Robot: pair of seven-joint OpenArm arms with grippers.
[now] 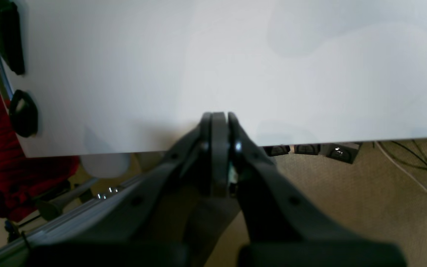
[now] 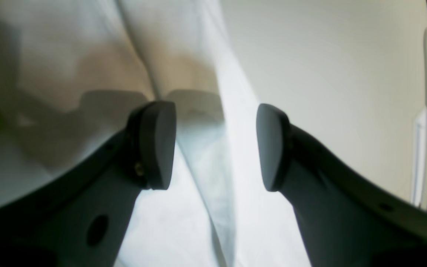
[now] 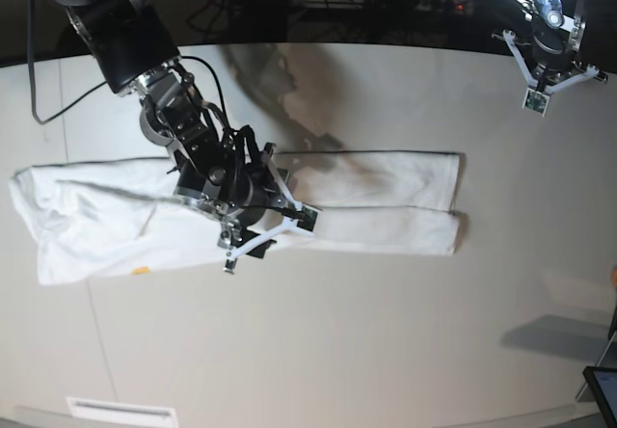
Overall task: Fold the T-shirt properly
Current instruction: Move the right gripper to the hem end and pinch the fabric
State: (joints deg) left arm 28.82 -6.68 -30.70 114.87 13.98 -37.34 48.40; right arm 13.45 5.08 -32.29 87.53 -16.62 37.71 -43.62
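Lying flat as a long white band, T-shirt, right end effector apart above it, left end effector together.

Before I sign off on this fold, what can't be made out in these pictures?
- T-shirt middle, base view: hidden by the right arm over it.
- Right pincer stands open; the wrist view shows it above the cloth, not touching.
- T-shirt print: not clear, only a small orange patch shows.
- Left pincer, shut: T-shirt outside its wrist view.
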